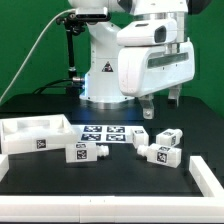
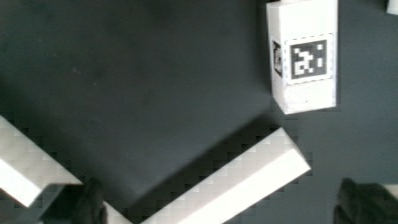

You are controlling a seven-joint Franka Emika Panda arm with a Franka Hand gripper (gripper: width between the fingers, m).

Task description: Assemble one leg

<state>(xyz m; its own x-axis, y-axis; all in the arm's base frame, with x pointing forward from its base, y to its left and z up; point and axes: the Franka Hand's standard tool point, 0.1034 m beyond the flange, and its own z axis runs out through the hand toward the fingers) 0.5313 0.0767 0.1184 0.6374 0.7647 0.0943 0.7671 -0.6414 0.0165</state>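
The grey two-finger gripper is held above the black table top, its jaws spread wide and nothing gripped. Below it, toward the exterior view's right, three small white plastic oblong blocks with black-and-white tags are laid close together, the nearest leg almost under the fingers. In the wrist view one leg is shown tag toward the camera, ahead of the dark fingertips and off to one side. Its long axis is set roughly across the line joining them, so a shift before descent is judged necessary. Which block of the cluster this is cannot be told.
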